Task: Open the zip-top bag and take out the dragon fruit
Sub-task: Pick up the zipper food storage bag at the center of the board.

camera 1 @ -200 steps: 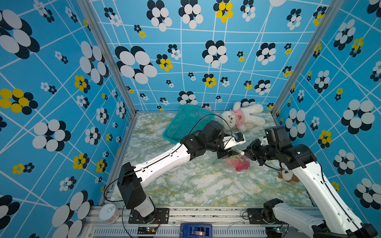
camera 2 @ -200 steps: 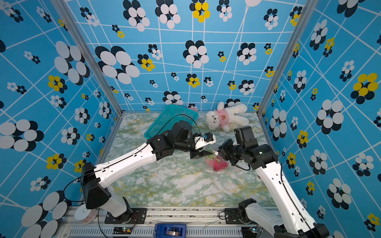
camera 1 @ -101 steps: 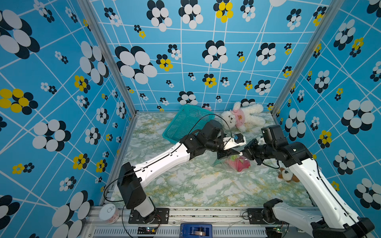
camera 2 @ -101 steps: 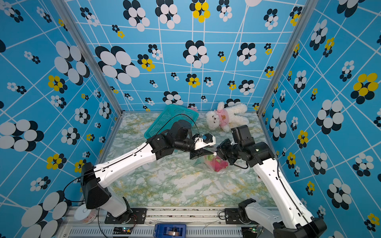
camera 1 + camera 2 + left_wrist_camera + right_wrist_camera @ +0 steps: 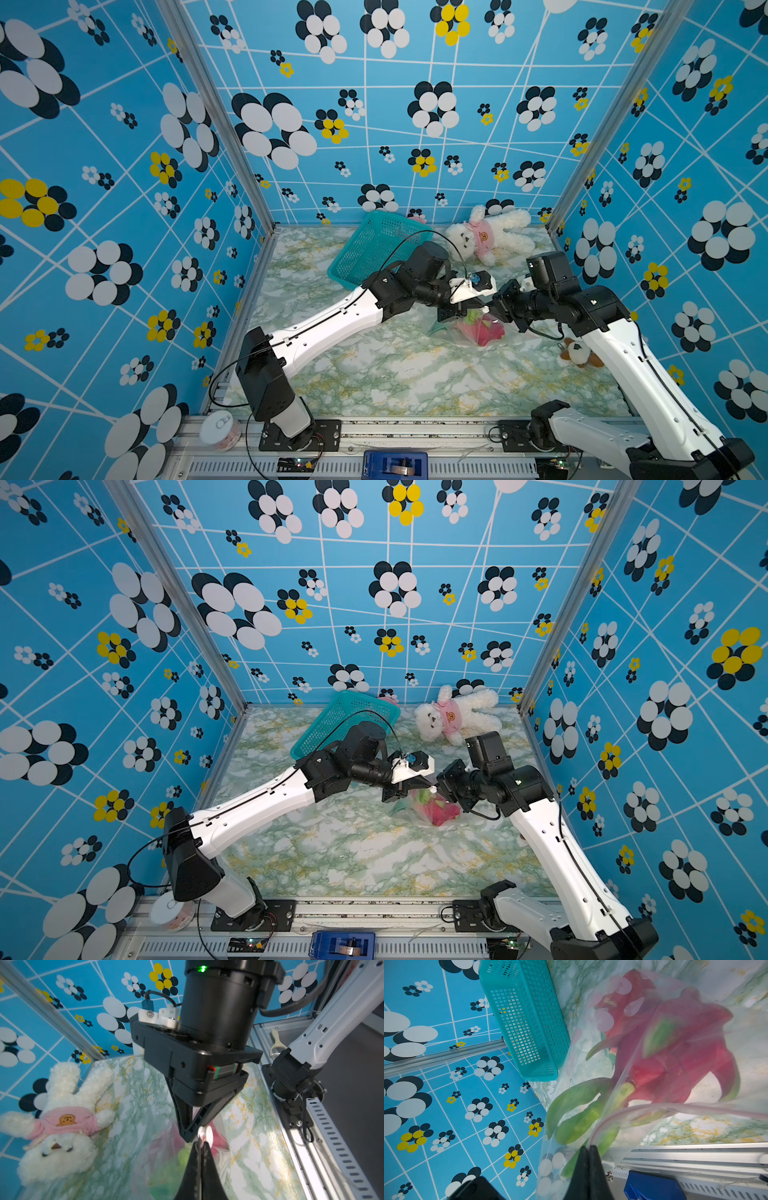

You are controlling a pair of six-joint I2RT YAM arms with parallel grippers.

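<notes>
- Your left gripper [image 5: 200, 1144]: jaws together, pinched on the top edge of the zip-top bag [image 5: 583, 1059], tips right against the white slider [image 5: 206, 1133].
- Your right gripper [image 5: 588, 1150]: jaws together too, clamped on the pale pink zip strip [image 5: 695, 1108], which runs out from its tips and curves off along the bag's edge.
- The two grippers meet almost tip to tip, with the slider at the meeting point.
- The bag sags below both sets of tips, down to the marble table [image 5: 395, 374].
- The dragon fruit [image 5: 675, 1059] is inside the bag, just beyond your right tips. Its green scales are nearest them and the red body is further out.
- You can't tell how far the zip is parted.
- The teal basket [image 5: 525, 1022] is tipped up behind your left wrist, apart from the bag.
- The plush rabbit [image 5: 62, 1126] lies past both grippers, clear of the bag.
</notes>
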